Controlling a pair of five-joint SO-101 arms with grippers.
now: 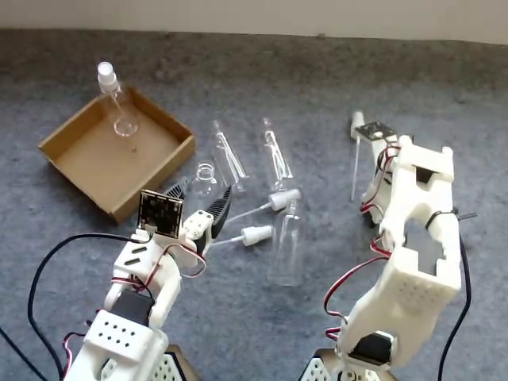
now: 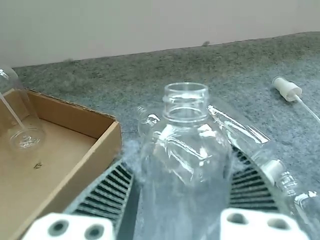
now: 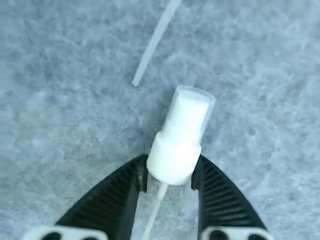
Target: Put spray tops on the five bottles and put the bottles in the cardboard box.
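Toward the far left corner of the tabletop [image 1: 333,71], the cardboard box [image 1: 155,181] holds one capped bottle [image 1: 113,101], apparently standing upright. Just beside the box's near right wall, the left pincer [image 1: 203,190] is clamped around an uncapped bottle [image 2: 186,150], neck up. Toward the right edge of the tabletop, the right pincer [image 3: 170,167] grips a spray top [image 3: 177,145] by its collar, with the tube lying along the tabletop. Between the two arms, three more clear bottles [image 1: 287,242] and two loose spray tops [image 1: 255,235] lie flat on the tabletop.
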